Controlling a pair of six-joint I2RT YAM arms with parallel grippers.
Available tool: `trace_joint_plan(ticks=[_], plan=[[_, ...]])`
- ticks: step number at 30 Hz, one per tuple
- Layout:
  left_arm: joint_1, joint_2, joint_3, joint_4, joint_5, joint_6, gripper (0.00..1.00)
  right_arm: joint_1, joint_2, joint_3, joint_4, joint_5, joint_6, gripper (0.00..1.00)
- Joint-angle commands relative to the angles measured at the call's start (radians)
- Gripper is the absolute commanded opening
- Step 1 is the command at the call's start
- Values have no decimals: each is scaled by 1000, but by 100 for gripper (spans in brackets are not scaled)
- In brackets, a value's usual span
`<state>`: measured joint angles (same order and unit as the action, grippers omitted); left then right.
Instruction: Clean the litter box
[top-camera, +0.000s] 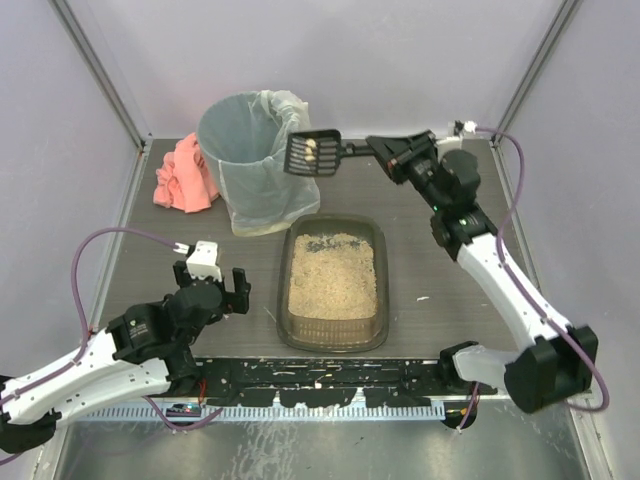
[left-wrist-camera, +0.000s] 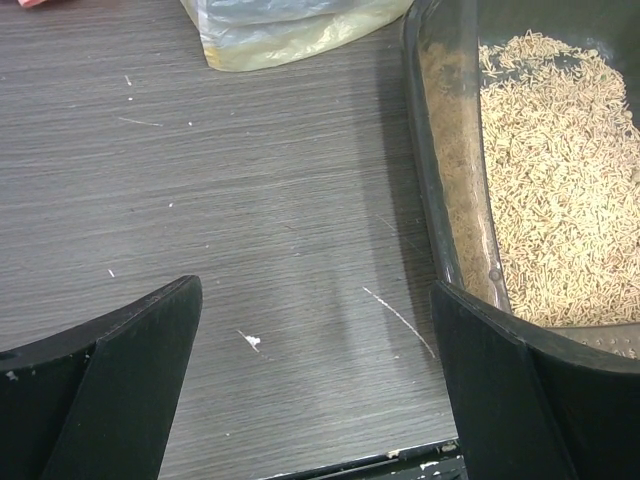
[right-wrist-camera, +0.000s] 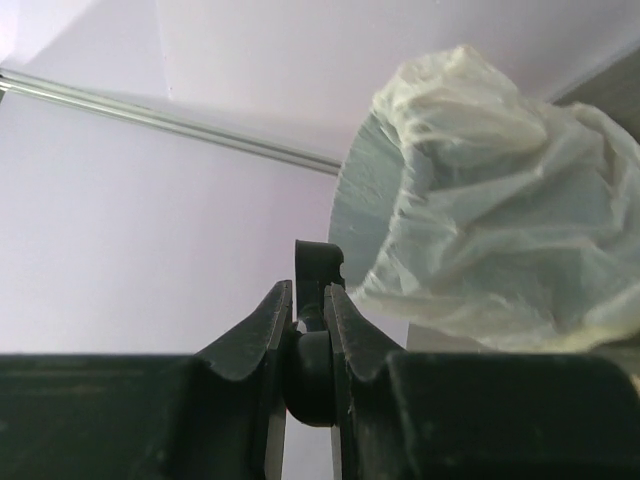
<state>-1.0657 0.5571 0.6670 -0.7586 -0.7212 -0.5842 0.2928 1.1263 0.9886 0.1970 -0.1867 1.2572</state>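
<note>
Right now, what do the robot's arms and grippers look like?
The left arm and right arm have white link shells with black joints. A purple cable loops along each. The left gripper and right gripper are black, two-fingered; a white block sits behind the left one.

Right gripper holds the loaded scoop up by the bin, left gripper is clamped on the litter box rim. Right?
No: the left gripper is open, jaws wide with only bare table between them, beside the litter box, gripping nothing. The left wrist view shows it. The right gripper does hold the loaded scoop up by the bin.
</note>
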Motion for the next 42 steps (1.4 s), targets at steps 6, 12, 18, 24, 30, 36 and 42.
trace_joint_plan(ticks=[6,12,18,24,30,36,42], plan=[[3,-26,-4,47,-23,16,98,123,402,507,36,171,-208,1],[4,-32,-6,50,-18,18,98,160,637,765,69,159,-493,1],[4,-37,-7,50,-11,20,98,197,774,932,146,35,-775,1],[4,-44,-10,53,-9,22,98,269,789,1027,82,-8,-1158,1],[3,-45,-12,57,-7,24,98,379,746,1042,0,45,-1520,1],[3,-35,-9,57,-7,24,98,483,696,1023,3,185,-1784,1],[3,-20,-6,59,-4,26,98,540,637,1007,42,301,-1816,1]])
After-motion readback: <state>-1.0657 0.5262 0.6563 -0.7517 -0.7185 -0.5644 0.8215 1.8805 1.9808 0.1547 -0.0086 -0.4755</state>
